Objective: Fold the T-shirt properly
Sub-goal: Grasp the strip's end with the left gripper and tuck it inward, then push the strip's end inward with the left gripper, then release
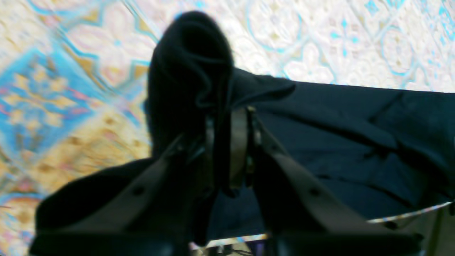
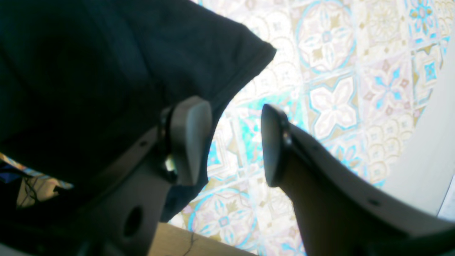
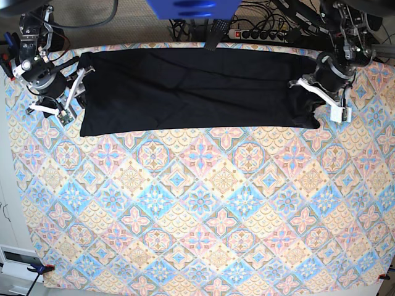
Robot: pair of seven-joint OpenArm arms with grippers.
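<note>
Left gripper (image 1: 229,149): jaws pinched nearly together on a bunched fold of the T-shirt (image 3: 191,89); cloth rises in a rolled hump above the fingertips, wrist view; in base view this gripper (image 3: 321,102) sits at the shirt's end near the tabletop's far right corner.
Right gripper (image 2: 233,142): jaws abt half apart, nothing between them; one pale rounded pad (image 2: 188,138) lies against or just over the shirt's hemmed corner, contact unclear; other pad over bare cloth cover; base view puts it (image 3: 71,92) by the shirt's other end, far left corner.
T-shirt: black, matte, soft, w/ shallow creases; spread as a long flat band along the far edge.
Tablecloth (image 3: 197,209): printed tile pattern, blue/pink/tan medallions, smooth.
</note>
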